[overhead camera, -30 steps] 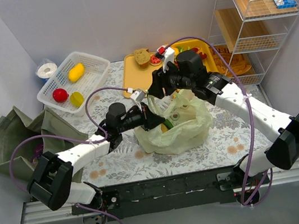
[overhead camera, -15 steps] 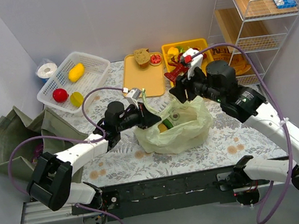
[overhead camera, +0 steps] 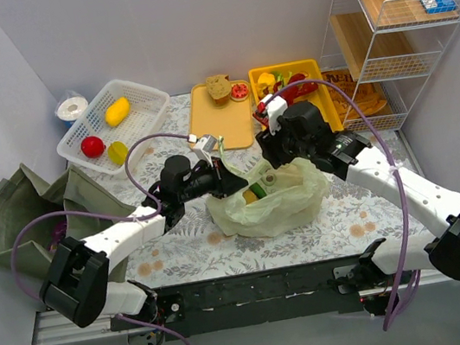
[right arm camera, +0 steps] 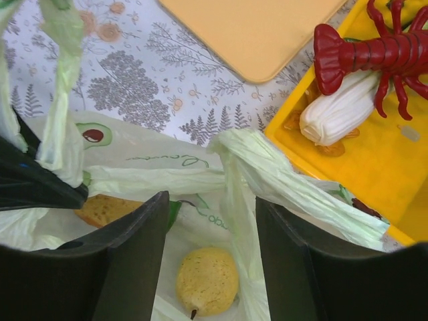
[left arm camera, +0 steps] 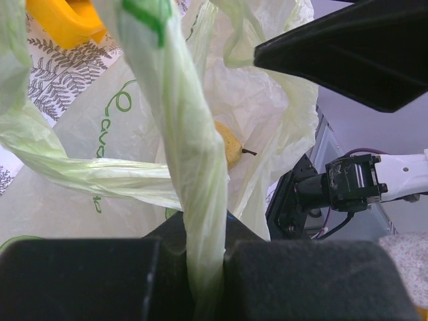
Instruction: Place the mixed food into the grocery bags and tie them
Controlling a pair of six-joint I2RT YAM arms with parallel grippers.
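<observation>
Bag handle point(left arm camera: 200, 200) lengthwise through left jaws

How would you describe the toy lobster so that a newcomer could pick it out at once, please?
Start at the wire shelf rack on the far right; the yellow tray sits just left of it. The red lobster lies in that tray, partly over a white ribbed piece; it is the only red thing with a segmented body and thin legs.

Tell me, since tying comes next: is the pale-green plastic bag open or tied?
Open. Handles apart, left claw gripping one; yellow toy pear visible inside.
</observation>
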